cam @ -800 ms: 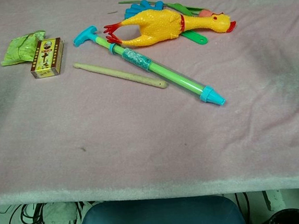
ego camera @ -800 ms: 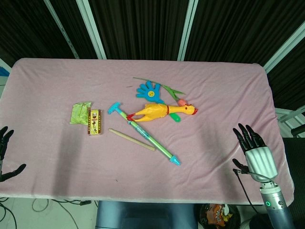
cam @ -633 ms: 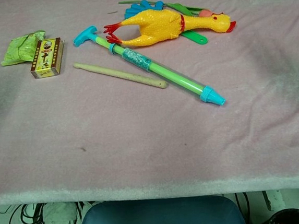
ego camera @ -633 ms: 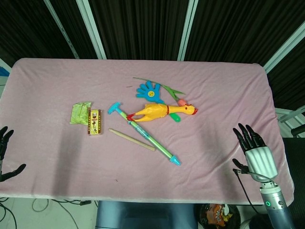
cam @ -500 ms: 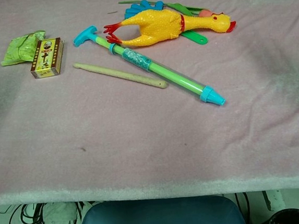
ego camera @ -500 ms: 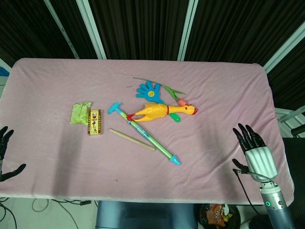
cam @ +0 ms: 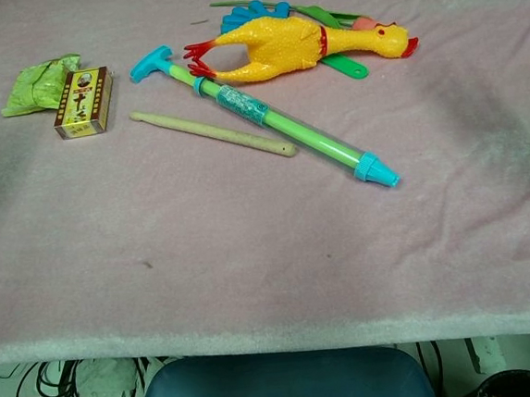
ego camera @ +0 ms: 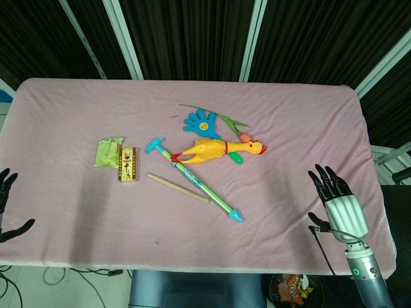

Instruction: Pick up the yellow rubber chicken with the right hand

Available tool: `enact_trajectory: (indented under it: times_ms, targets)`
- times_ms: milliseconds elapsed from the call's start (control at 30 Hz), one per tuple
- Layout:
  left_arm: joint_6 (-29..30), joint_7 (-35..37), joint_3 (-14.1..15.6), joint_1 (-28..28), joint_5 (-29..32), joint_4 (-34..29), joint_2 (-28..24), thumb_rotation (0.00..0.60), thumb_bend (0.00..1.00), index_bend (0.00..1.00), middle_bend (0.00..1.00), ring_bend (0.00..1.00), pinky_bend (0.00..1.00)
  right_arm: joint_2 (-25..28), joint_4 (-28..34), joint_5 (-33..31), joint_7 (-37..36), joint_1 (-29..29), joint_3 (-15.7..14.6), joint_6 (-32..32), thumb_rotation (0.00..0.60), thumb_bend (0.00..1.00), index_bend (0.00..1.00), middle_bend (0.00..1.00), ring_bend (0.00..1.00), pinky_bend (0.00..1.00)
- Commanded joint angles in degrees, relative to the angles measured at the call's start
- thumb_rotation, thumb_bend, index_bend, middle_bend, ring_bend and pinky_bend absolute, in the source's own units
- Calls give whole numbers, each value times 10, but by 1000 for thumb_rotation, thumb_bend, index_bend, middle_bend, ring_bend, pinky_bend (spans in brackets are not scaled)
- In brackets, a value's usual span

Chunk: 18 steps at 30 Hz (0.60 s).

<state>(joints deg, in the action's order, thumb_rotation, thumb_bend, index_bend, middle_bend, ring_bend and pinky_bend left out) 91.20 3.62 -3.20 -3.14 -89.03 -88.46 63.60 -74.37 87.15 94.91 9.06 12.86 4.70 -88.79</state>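
1. My right hand [ego camera: 337, 202] has black fingers and a white back.
2. The rubber chicken [ego camera: 216, 150] is yellow, with red feet, red collar and red beak.
3. Behind the chicken, the toy hand [ego camera: 201, 122] is blue.
4. In front of the chicken, the long tube [ego camera: 196, 180] is light green with turquoise ends.
5. The stick [ego camera: 177, 188] beside the tube is pale tan.
6. Left of the chicken, the small box [ego camera: 128, 164] is brown and cream; the packet [ego camera: 107, 151] touching it is lime green.
7. The counter [ego camera: 77, 115] wears pink cloth.
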Motion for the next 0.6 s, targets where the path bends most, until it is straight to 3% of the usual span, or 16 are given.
enact_trajectory:
  times_ms: [33,333,467,600]
  targets:
    - [1,3,0,0,0,-1,-2,600,0,0,0,0,0,0,9,-2,5,6,4,7,600,176,0,0,0,224]
    - [-1,6,-1,0,3,-4,-4,600,0,0,0,0,0,-18,55,-33,55,89,43,126,600,175,0,0,1,223]
    - [-7,10,-2,-1,10,-8,-6,600,0,0,0,0,0,-69,48,-86,88,174,91,229,600,176,0,27,36,236]
    - [-15,17,-2,-2,16,-12,-10,600,0,0,0,0,0,-122,10,-143,112,232,121,291,600,175,0,41,39,248]
